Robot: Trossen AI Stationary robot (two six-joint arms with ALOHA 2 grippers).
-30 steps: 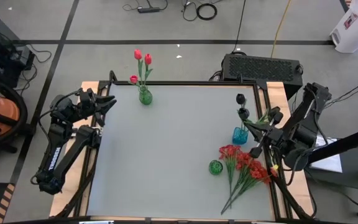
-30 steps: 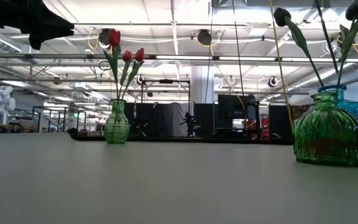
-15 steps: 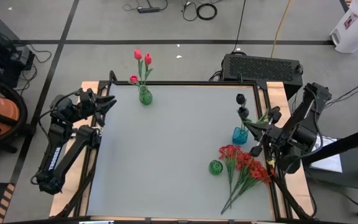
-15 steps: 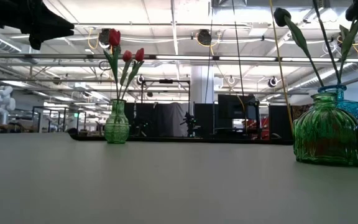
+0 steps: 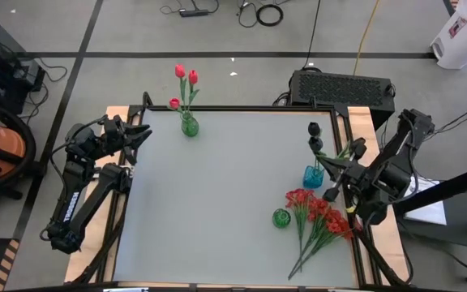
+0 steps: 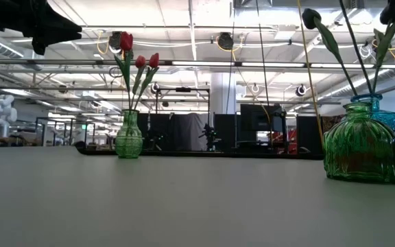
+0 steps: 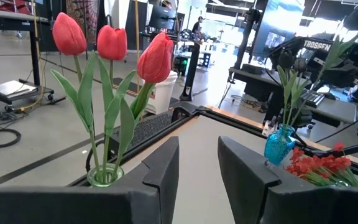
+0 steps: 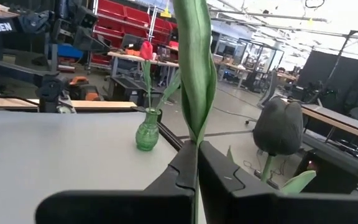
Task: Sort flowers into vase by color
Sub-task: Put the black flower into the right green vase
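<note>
Right pincer (image 8: 197, 163), clamped on a black tulip (image 8: 278, 126) stem, is nearly level above the blue vase (image 5: 312, 176).

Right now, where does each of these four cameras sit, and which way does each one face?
High view: overhead, looking straight down on the table and both arms.
Low view: at tabletop height, facing the room; the left arm shows dark at top.
Left wrist view: on the left arm, looking past its open fingers at the red tulips.
Right wrist view: on the right arm, its fingers shut on a black tulip's stem.
All four show the red tulips' green vase.
</note>
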